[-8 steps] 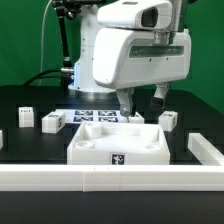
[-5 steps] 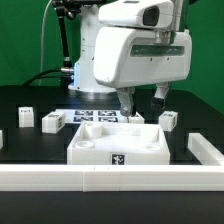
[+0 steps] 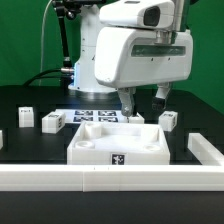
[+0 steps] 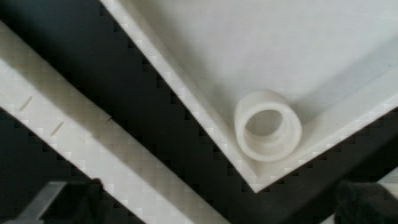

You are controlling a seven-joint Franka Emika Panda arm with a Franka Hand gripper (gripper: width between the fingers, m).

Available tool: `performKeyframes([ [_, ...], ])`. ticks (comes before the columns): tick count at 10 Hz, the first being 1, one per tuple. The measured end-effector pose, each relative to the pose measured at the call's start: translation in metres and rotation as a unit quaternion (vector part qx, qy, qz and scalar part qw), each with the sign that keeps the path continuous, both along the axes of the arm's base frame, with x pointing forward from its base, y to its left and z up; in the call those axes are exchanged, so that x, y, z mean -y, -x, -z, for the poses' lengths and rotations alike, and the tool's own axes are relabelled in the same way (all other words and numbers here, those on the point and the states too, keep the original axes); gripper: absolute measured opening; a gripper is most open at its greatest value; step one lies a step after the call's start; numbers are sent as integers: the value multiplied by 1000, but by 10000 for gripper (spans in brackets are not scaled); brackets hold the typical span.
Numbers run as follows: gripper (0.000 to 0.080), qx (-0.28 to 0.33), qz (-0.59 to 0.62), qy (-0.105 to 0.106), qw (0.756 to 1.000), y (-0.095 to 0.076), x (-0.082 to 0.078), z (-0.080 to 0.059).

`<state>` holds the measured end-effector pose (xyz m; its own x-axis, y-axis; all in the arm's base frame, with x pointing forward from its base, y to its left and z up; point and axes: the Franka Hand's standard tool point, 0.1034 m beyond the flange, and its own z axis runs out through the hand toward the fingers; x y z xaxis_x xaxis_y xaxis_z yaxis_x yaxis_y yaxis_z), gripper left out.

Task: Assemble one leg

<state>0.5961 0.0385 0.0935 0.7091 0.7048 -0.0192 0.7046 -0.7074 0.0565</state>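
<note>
My gripper [image 3: 142,103] is open and empty. It hangs above the near right corner of the large square white piece with a raised rim [image 3: 120,152]. Two white legs with tags [image 3: 25,117] [image 3: 53,122] stand on the black table at the exterior view's left, and another leg [image 3: 168,120] stands at its right. A further small white block [image 3: 137,118] sits behind the square piece. In the wrist view the dark fingertips [image 4: 365,200] flank a corner of the square piece [image 4: 214,60], which has a round socket [image 4: 267,125].
The marker board [image 3: 97,117] lies behind the square piece, in front of the robot base. A white rail [image 3: 110,180] runs along the front, with another rail at the right [image 3: 205,150]. A white bar [image 4: 54,110] crosses the wrist view.
</note>
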Motion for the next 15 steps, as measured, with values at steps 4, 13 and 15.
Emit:
performKeyframes([
  [4, 650, 2, -66, 0, 998, 13, 2, 3],
  [13, 650, -42, -187, 0, 982, 39, 16, 19],
  [15, 650, -27, -213, -3, 977, 63, 12, 27],
])
